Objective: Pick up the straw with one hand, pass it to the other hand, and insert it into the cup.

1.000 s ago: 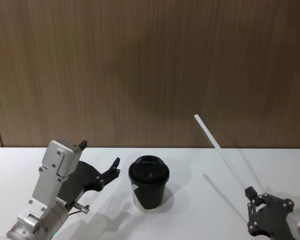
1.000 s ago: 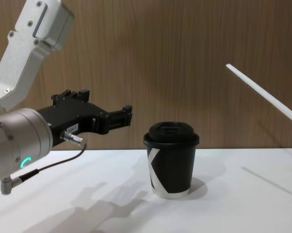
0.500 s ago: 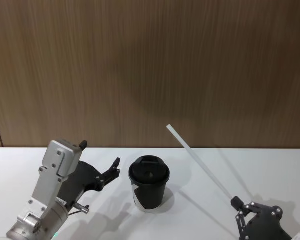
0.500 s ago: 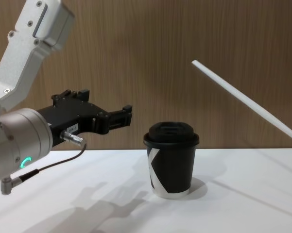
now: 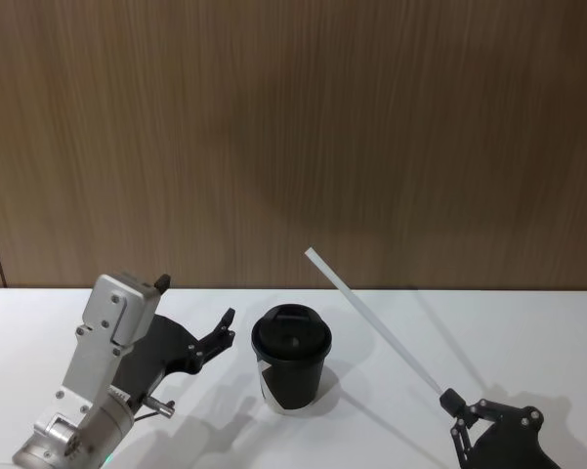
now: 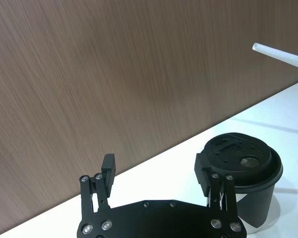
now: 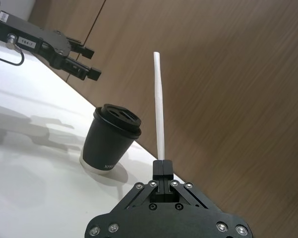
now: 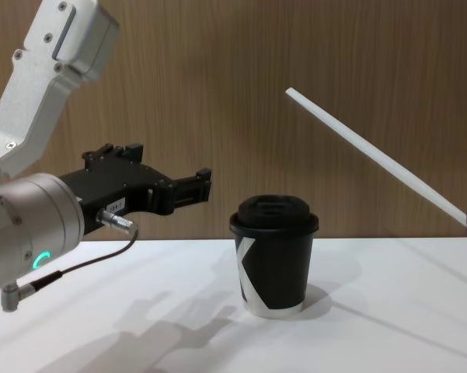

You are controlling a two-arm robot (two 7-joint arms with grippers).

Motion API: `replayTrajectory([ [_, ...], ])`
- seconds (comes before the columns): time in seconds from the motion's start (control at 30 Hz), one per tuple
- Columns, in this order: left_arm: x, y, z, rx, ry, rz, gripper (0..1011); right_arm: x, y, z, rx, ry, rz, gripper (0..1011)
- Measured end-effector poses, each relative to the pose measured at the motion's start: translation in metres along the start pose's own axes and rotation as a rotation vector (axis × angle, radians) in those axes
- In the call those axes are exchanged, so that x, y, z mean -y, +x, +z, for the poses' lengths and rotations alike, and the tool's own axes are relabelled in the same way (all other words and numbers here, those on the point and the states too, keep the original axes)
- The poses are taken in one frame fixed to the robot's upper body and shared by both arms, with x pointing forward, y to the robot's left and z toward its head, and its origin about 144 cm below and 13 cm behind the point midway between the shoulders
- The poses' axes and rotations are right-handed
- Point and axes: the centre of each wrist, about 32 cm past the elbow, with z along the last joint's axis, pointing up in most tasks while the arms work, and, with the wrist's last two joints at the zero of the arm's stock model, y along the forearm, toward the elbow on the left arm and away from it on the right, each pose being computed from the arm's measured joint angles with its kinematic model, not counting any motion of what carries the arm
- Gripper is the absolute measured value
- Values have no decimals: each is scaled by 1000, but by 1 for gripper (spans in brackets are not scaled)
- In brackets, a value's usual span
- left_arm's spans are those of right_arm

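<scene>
My right gripper [image 5: 449,400] is low at the right, shut on the lower end of the white straw [image 5: 376,322]. The straw [image 8: 373,155] slants up and left from it, and its free tip hangs above and just right of the cup [image 8: 273,256]. This black lidded cup [image 5: 291,360] stands upright on the white table. In the right wrist view the straw [image 7: 159,106] rises straight out of the closed gripper [image 7: 162,166], with the cup [image 7: 109,141] beyond. My left gripper [image 5: 195,301] hovers left of the cup, open, with nothing in it [image 6: 155,163].
A brown wood-panel wall [image 5: 293,137] closes off the back of the white table [image 5: 527,332]. The black cable [image 8: 78,264] of the left arm loops under its silver wrist. Bare tabletop lies in front of the cup and between it and the right gripper.
My right gripper has carried the straw leftwards towards the cup, bringing its tip to just right of the lid. The left arm and the cup have not moved.
</scene>
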Motion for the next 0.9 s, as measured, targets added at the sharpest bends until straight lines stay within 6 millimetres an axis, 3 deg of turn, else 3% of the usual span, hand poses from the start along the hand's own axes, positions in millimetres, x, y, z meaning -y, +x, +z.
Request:
replayTrajectory([
  [0.43, 0, 2, 3, -21, -4, -22, 1000, 0, -1, 0, 15, 18, 3, 1],
  [0.9, 0, 19, 21, -156, 10, -168, 1000, 0, -1, 0, 21, 25, 3, 1],
])
